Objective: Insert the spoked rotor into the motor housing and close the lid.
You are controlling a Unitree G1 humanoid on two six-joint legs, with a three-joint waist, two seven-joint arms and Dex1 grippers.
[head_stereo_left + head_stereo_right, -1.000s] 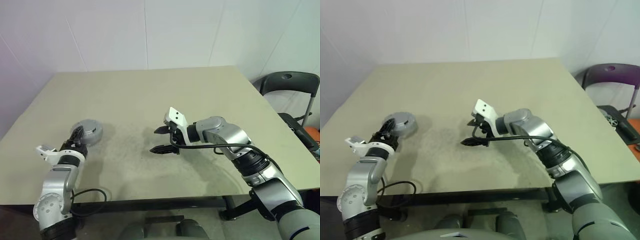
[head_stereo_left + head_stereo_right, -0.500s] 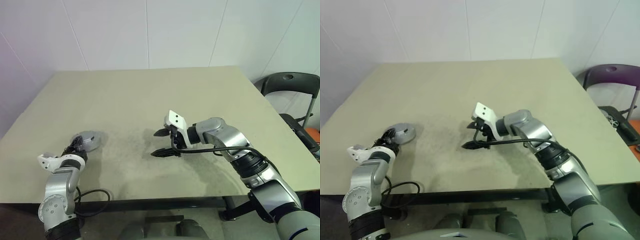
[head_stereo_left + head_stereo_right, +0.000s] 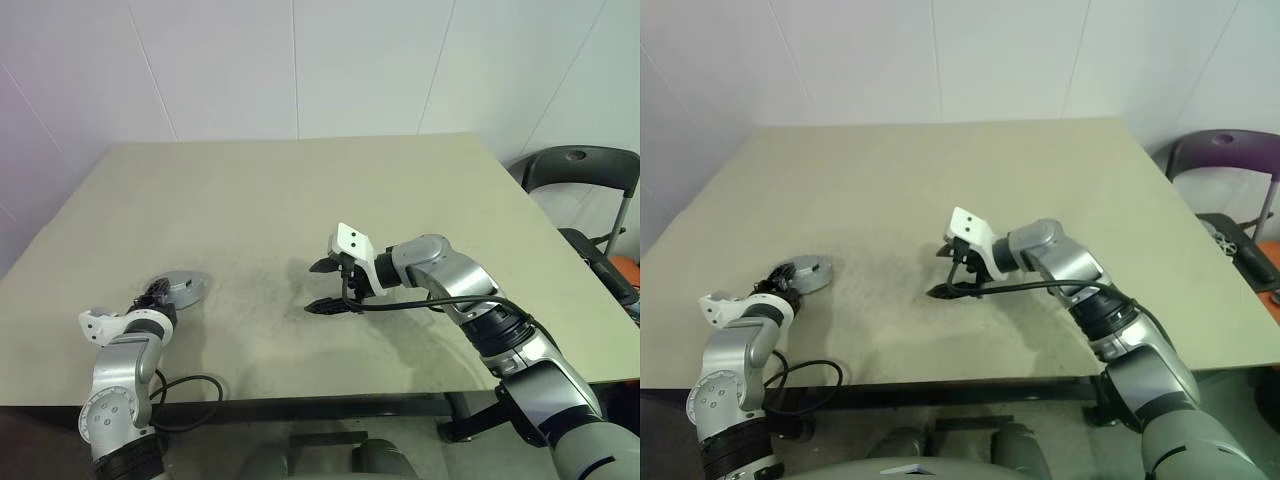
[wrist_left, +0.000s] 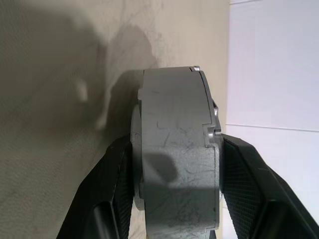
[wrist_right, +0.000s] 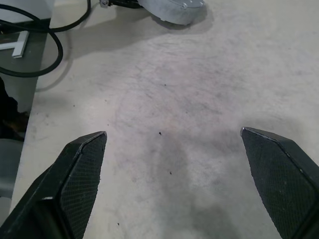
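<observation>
My left gripper [image 3: 155, 298] sits at the lower left of the left eye view, near the table's [image 3: 300, 200] front edge, with its fingers [image 4: 117, 194] clamped on either side of the grey motor housing. The housing rests low on the tabletop, just beyond my wrist. In the left wrist view its thick notched edge [image 4: 174, 164] stands between the two pads. My right gripper [image 3: 328, 286] hovers at mid-frame over bare table, its fingers [image 5: 79, 164] spread wide apart, holding nothing.
</observation>
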